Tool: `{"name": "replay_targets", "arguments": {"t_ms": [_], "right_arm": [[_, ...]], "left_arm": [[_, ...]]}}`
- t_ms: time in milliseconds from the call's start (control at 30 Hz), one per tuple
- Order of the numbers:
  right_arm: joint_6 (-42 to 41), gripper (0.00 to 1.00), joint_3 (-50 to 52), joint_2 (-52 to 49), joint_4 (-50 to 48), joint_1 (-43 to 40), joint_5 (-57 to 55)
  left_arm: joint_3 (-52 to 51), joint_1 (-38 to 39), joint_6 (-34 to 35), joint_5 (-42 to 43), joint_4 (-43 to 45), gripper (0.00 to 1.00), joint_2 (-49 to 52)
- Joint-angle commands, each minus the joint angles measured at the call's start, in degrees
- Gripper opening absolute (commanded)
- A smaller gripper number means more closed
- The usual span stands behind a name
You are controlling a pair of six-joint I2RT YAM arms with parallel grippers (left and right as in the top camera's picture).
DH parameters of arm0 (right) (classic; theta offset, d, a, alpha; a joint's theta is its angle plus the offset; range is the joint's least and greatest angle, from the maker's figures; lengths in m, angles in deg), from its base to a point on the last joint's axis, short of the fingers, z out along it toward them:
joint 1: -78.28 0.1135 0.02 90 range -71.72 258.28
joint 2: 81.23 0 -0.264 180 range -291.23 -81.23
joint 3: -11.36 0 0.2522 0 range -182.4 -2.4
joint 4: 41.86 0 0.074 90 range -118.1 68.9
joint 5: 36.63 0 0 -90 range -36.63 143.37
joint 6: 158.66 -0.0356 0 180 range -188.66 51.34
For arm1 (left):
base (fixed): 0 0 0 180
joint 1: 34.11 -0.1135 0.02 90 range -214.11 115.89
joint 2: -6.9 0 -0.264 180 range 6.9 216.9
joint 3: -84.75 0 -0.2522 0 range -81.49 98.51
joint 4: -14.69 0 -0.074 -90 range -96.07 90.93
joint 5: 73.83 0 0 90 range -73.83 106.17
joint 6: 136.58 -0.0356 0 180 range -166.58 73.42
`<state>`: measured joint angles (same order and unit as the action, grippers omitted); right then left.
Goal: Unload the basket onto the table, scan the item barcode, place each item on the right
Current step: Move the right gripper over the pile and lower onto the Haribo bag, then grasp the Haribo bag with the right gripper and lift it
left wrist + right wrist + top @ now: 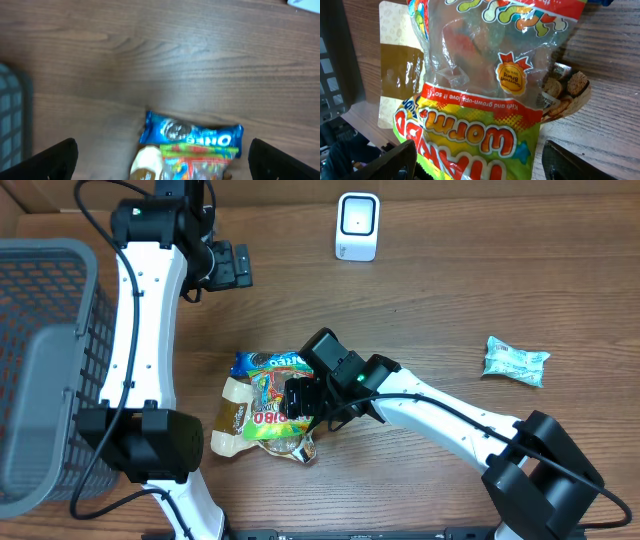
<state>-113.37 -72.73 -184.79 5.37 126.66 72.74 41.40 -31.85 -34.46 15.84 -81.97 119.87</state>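
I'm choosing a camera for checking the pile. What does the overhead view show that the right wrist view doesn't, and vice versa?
Only overhead: the white scanner and the pale green packet lying apart at right. Only right wrist: the round orange seal on the gummy worm bag. Both: that bag lying over a tan packet.

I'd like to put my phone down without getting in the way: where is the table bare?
Bare wood runs between the white scanner and the snack pile, and on rightwards to the pale green packet. It is crowded around the pile, where the right gripper hangs, and beside the basket, along the left arm.
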Motion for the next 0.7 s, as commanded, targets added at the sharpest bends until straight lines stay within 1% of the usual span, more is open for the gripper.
{"name": "replay_targets", "arguments": {"t_ms": [0, 33, 200, 333, 500, 600, 633, 667], "right_arm": [[-0.79, 0.80, 0.70, -0.26, -0.79, 0.85, -2.29], [-1.27, 0.80, 0.83, -0.37, -1.09, 1.14, -3.04], [-2.40, 0.71, 1.77, -2.93, -4.11, 2.03, -3.82], [-3.13, 0.58, 1.75, -3.85, -4.46, 2.03, -3.87], [-3.10, 0.29, 1.75, -3.85, -4.52, 2.03, -3.89], [-3.06, 0.07, 1.70, -3.82, -4.31, 1.90, -3.67], [-2.84, 0.04, 1.55, -3.80, -4.07, 1.66, -3.37], [-1.66, 0.04, 1.11, -3.67, -3.65, 1.07, -2.40]], "left_arm": [[7.93, 0.33, 3.76, -3.69, -3.41, 1.00, -1.42], [10.10, 0.33, 4.57, -4.59, -4.90, 1.00, -1.92], [16.96, 0.39, 5.27, -4.96, -8.70, 1.00, -5.11], [17.31, 0.39, 5.27, -4.48, -9.49, 1.00, -6.97], [17.07, 0.39, 5.27, -4.52, -10.08, 1.00, -6.78], [17.07, 0.39, 5.27, -4.52, -10.08, 1.00, -6.58], [17.07, 0.39, 5.25, -4.52, -10.08, 1.00, -6.54], [17.07, 0.39, 5.25, -4.52, -10.08, 1.00, -6.54]]}}
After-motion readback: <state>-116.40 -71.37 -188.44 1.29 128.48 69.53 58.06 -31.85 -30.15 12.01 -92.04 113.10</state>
